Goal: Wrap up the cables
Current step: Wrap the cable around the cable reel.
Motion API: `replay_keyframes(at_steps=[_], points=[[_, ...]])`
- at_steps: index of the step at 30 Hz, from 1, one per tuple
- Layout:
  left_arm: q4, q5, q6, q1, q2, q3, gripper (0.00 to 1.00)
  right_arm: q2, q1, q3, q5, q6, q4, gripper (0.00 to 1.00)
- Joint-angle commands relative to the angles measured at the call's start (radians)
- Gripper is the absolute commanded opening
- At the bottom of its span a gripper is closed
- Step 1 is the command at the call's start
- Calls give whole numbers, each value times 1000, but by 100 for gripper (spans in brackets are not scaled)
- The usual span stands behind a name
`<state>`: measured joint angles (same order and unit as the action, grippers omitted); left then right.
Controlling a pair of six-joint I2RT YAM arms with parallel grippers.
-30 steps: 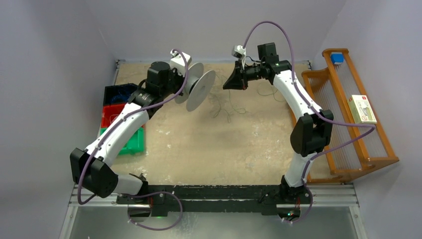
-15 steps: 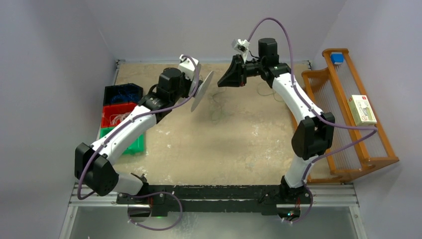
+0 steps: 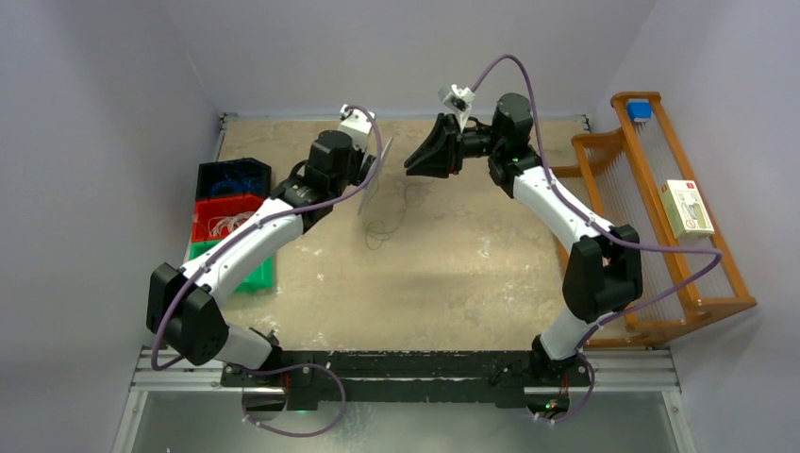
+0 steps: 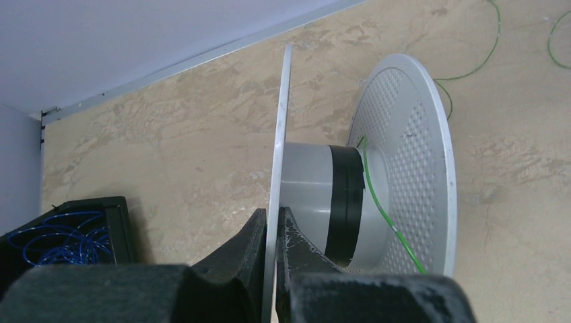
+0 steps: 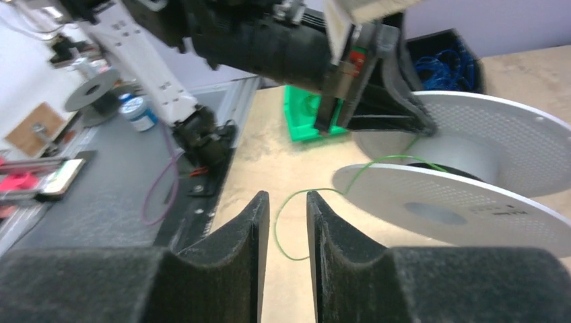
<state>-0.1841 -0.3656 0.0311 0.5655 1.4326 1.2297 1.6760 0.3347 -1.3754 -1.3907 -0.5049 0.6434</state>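
A pale grey round spool (image 3: 375, 176) is held edge-on above the far middle of the table. My left gripper (image 3: 362, 168) is shut on its near flange (image 4: 279, 148); the fingertips (image 4: 273, 212) pinch the thin disc. A black band and a thin green cable (image 4: 384, 212) lie on the spool's core (image 4: 316, 192). The cable hangs off the spool and trails in loose loops on the table (image 3: 382, 226). My right gripper (image 3: 411, 162) is just right of the spool, its jaws a little apart (image 5: 288, 196). The cable (image 5: 278, 229) shows through the gap, apart from the pads.
Black, red and green bins (image 3: 226, 222) stand at the left table edge, with blue wire in the black one (image 4: 60, 235). A wooden rack (image 3: 660, 217) with a small box (image 3: 686, 208) stands at the right.
My left arm has turned the spool edge-on. My right gripper has moved left toward the spool. The loose cable loops have shifted left on the table.
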Motion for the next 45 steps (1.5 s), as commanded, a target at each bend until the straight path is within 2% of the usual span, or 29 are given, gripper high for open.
replay_keyframes(at_steps=[1,2,4,7,11,16,22,24,27,30,31,32,33,39,45], points=[[72,-35,-83,4,-11,108,0,-31,39,-69,236,687,-557,33],[58,-28,-90,3,-11,125,0,-30,60,-71,303,802,-639,35],[40,-13,-102,3,-7,157,0,-41,107,-28,409,900,-664,43],[16,-2,-120,4,1,193,0,-92,155,93,479,950,-555,52],[10,-1,-133,1,5,211,0,-161,210,235,474,1070,-457,65],[12,11,-146,-4,4,209,0,-179,246,291,489,1144,-424,68],[13,43,-171,-25,-1,208,0,-138,294,329,586,1087,-319,68],[10,53,-185,-35,-2,209,0,-109,299,321,585,1096,-334,66],[8,59,-208,-53,-6,213,0,-75,305,317,541,1118,-364,58],[8,60,-233,-70,-10,214,0,-48,317,311,512,1140,-395,35],[7,63,-242,-76,-12,215,0,-40,321,305,503,1145,-406,23],[6,65,-251,-83,-12,216,0,-33,322,299,490,1155,-419,7],[5,64,-260,-89,-12,220,0,-28,323,295,475,1168,-434,0],[-4,46,-348,-135,-7,255,0,-25,338,291,451,1243,-519,0],[-25,139,-464,-198,8,282,0,3,373,261,536,1176,-518,0]])
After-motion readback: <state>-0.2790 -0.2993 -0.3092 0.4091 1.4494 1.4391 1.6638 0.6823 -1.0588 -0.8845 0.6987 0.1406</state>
